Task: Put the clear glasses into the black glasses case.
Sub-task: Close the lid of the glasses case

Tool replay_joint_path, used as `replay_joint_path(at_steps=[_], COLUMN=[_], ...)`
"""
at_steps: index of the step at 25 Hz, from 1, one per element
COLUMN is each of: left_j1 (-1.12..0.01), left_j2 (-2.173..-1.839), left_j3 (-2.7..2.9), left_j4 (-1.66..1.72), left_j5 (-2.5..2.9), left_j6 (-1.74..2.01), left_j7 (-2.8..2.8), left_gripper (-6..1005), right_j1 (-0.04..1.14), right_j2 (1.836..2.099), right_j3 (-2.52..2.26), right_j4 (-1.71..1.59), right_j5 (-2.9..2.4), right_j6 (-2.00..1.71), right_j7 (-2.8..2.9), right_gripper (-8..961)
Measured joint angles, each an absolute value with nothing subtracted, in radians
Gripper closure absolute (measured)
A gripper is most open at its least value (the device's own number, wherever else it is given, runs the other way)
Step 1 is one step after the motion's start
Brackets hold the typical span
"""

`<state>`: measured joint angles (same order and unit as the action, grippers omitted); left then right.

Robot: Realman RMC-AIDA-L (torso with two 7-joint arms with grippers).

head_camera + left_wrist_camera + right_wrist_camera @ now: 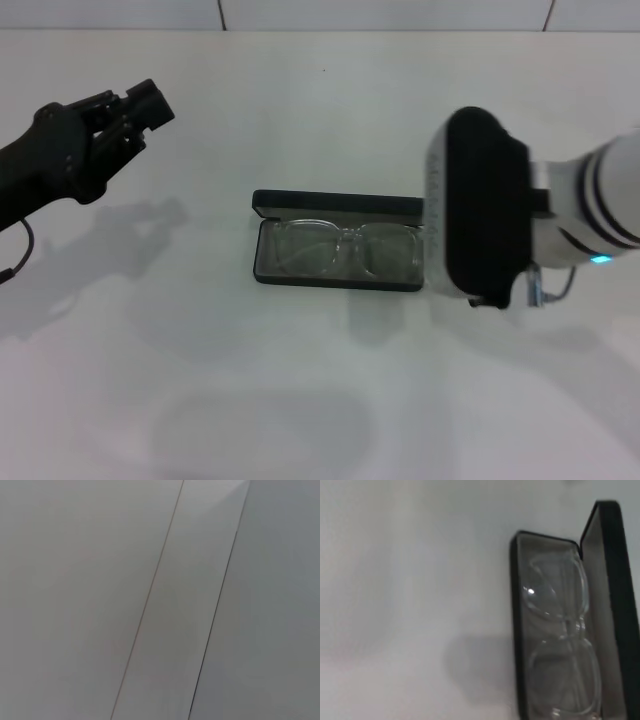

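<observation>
The clear glasses (345, 248) are lying inside the open black glasses case (337, 207) on the white table (300, 400), just beside the right claw (490, 290), whose state I cannot tell, while the left claw (150, 105) is hovering well apart, apparently closed.

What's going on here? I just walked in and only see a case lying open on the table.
A two-armed robot is packing the clear glasses into the black glasses case. They already lie inside the tray on the grey lining, and the lid is open, standing up along the far edge. The right arm's wrist hangs just to the right of the case; its gripper is hidden from view. The left gripper is held off to the far left above the white table, holding nothing.
</observation>
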<state>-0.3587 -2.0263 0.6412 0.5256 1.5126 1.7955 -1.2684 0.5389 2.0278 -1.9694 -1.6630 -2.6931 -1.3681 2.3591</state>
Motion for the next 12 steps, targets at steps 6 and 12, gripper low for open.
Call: replay_joint_path(at_steps=[6,12], left_j1=[-0.361,-0.366], left_j2=[-2.026,-2.026], left_j3=[0.643,0.677], left_j4=[0.526,0.529], left_j5=[1.512,1.512], left_j6=[1.808,1.809], left_j7=[-1.271,-1.272], left_gripper=[818,817], right_j1=[0.389,0.228], right_j2=[2.021,2.016], right_j3=[-1.827,-1.521], right_j4=[-1.883,-1.999], right_j5=[-2.562,-2.313], right_j6=[-1.454,-1.459], right_j7=[2.351,2.283], right_gripper=[836,836])
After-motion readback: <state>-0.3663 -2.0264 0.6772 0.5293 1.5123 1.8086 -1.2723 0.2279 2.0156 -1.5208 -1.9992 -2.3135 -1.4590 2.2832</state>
